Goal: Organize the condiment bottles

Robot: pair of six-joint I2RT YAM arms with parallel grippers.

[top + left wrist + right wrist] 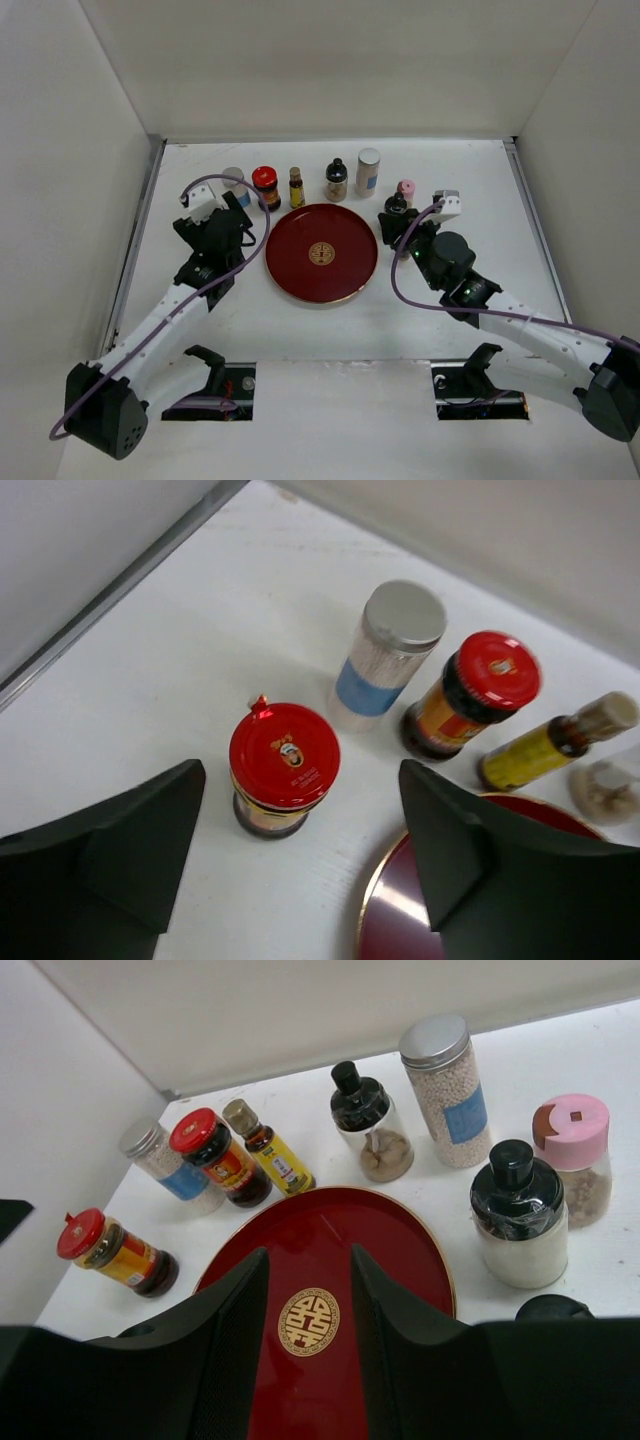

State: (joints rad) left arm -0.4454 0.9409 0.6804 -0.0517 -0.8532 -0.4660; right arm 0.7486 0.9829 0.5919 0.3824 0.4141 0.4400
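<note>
The condiment bottles stand in a row behind the round dark red tray (321, 252): a silver-white cylinder (234, 184), a red-lidded jar (265, 186), a slim yellow-labelled bottle (296, 187), a black-capped bottle (336, 180), another cylinder (368, 171), a pink-capped jar (406, 190) and a black-capped jar (396, 209). My left gripper (232, 214) is open and empty. A second red-lidded jar (284, 767) stands upright just ahead, between its fingers (150, 850). My right gripper (308, 1290) is open and empty by the tray's right rim.
White walls close in the table on the left, back and right. The tray's gold rim (372, 890) lies under my left gripper's right finger. In the right wrist view the black-capped jar (518, 1215) and the pink-capped jar (575, 1155) stand right of the tray.
</note>
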